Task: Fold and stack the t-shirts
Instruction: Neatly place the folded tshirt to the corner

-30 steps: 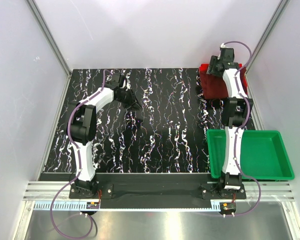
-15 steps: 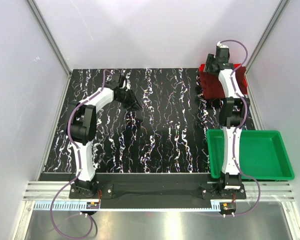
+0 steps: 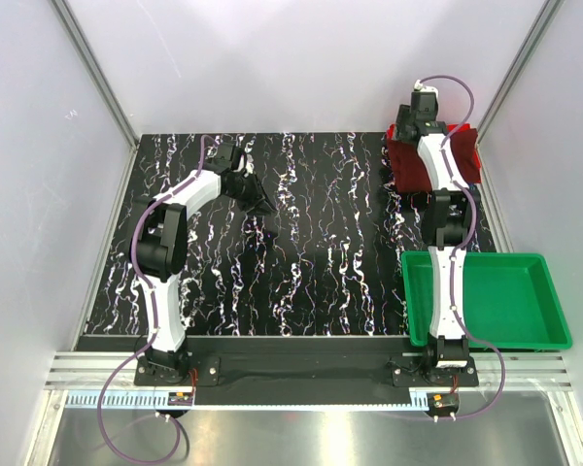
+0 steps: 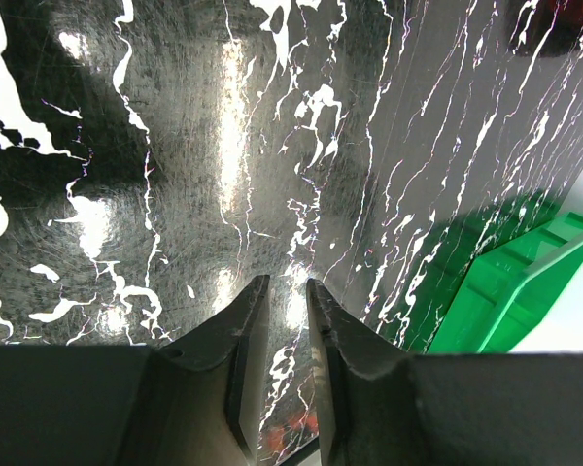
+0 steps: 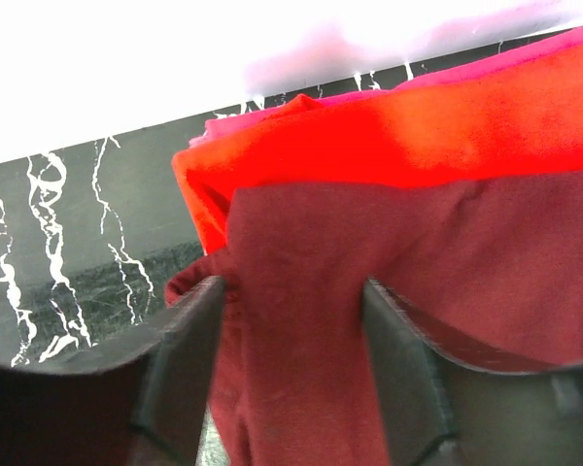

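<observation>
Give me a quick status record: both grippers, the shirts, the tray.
left gripper: over bare table, jaws nearly together, nothing between them
right gripper: open, at the far right corner, fingers either side of the maroon t-shirt
maroon t-shirt: crumpled, lying on the red t-shirt
red t-shirt: beneath the maroon one, untouched
green tray: near right, no shirts in it

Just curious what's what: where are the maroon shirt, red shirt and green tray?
maroon shirt [image 5: 301, 282]: right wrist view, middle of the cloth.
red shirt [image 5: 418, 136]: right wrist view, upper layer.
green tray [image 3: 515, 296]: top view, bare floor.
</observation>
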